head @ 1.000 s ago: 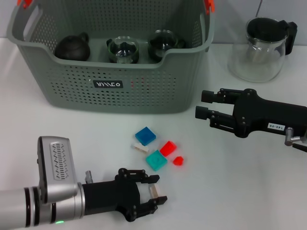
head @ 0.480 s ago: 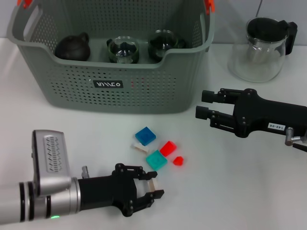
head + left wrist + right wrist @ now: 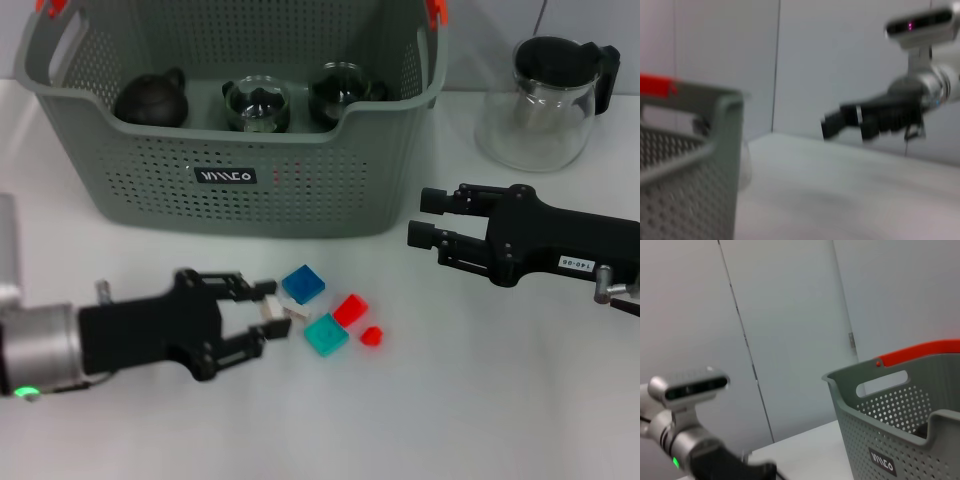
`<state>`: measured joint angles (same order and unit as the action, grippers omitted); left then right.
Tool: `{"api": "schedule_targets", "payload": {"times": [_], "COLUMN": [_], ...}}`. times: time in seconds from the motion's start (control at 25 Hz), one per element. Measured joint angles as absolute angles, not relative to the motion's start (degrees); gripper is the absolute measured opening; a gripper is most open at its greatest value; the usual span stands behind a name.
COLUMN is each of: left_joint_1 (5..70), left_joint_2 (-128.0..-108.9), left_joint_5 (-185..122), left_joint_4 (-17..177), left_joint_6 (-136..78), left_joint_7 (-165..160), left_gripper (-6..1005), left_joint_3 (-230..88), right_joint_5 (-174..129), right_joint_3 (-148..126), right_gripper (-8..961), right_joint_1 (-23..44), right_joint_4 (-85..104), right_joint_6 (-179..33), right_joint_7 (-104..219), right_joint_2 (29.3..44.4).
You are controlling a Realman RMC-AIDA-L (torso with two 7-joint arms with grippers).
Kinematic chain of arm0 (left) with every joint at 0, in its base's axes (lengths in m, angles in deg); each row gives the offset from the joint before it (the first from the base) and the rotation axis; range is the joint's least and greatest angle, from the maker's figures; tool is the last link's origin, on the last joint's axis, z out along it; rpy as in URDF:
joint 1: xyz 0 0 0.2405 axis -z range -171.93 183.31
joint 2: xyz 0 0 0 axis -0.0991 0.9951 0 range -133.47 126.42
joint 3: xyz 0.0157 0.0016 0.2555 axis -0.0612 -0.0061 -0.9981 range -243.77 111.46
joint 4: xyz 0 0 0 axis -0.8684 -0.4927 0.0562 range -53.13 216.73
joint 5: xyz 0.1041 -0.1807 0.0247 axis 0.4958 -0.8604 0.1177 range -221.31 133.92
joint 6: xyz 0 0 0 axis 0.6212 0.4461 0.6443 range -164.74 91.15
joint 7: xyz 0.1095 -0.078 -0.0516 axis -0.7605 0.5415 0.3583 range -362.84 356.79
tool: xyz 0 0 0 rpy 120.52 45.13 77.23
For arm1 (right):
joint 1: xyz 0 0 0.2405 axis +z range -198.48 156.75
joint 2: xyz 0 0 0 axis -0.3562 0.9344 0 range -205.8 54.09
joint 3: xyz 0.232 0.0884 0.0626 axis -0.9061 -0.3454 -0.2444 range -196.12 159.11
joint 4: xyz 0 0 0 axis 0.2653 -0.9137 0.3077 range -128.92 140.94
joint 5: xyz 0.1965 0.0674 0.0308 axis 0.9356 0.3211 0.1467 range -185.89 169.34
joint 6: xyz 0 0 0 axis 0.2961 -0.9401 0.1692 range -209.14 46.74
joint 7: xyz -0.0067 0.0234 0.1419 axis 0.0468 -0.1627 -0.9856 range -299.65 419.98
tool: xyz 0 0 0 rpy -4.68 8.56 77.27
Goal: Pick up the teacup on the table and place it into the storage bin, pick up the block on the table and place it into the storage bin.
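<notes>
1. The left gripper [image 3: 268, 318], fingers partly closed, is holding a small white block [image 3: 291, 310] above the white tabletop [image 3: 480, 400] (before the grey-green perforated storage bin [image 3: 240, 170]).
2. The right gripper [image 3: 428, 220] is idling aside, fingers parted.

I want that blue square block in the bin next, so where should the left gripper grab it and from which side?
Probably from above, closing on two opposite flat edges of the blue square block. It lies flat and low, so a side approach would likely scrape the table. The white block and teal block crowd its near side; the far-left and far-right edges look freest. The left gripper holds another small white block close beside it.
</notes>
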<state>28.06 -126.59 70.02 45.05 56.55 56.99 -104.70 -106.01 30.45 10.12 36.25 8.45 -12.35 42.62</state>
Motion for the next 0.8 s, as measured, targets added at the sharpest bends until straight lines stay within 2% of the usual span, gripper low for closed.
{"api": "schedule_targets", "payload": {"times": [0.36, 0.44, 0.48, 0.6, 0.8], "left_joint_1": [33.24, 33.24, 35.88, 37.98, 43.79], "left_joint_2": [-123.06, -123.06, -122.15, -121.75, -119.82], "left_joint_5": [64.93, 64.93, 59.72, 56.62, 55.68], "left_joint_4": [41.86, 41.86, 41.87, 41.66, 39.83], "left_joint_6": [67.79, 67.79, 66.29, 63.51, 54.08], "left_joint_7": [66.27, 66.27, 72.56, 76.65, 87.21], "left_gripper": [410, 411, 411, 412, 414], "left_joint_3": [-89.86, -89.86, -86.98, -85.95, -89.29], "right_joint_5": [-106.01, -106.01, -106.01, -106.01, -106.01], "right_joint_3": [30.45, 30.45, 30.45, 30.45, 30.45], "right_gripper": [517, 517, 517, 517, 518], "right_joint_1": [10.18, 10.35, 10.45, 10.65, 10.68], "right_joint_4": [36.32, 36.32, 36.34, 36.34, 36.34], "right_joint_6": [8.52, 8.48, 8.48, 8.46, 8.4], "right_joint_7": [-12.35, -12.35, -12.35, -12.35, -12.35], "right_joint_2": [42.89, 42.94, 42.94, 43.0, 43.11]}}
